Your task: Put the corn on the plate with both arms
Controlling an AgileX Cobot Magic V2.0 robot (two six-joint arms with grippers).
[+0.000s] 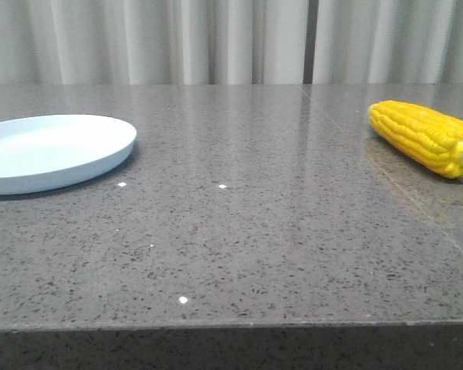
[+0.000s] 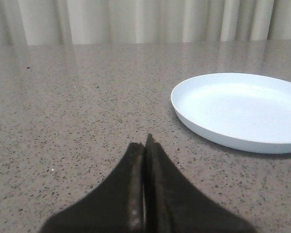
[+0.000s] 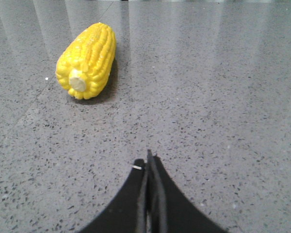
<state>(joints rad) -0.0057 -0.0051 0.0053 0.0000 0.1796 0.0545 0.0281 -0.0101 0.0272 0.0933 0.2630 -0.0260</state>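
While neither arm had yet engaged anything, the scene stood as follows.

Corn: the corn (image 1: 426, 137) lay on its side at the right of the grey worktop (image 1: 239, 231), its long axis running obliquely, pale cut end toward the robot.
Plate: the plate (image 1: 100, 158) sat bare at the far left, well apart from the corn.
Right gripper: the right gripper (image 3: 149, 165) was pressed closed on nothing; the cob lay ahead of it and off to one side, cut end facing it.
Left gripper: the left gripper (image 2: 145, 150) was likewise closed and empty, near the plate.
Nearer arm: judged to be the right; its jaws would need opening across the cob's width.
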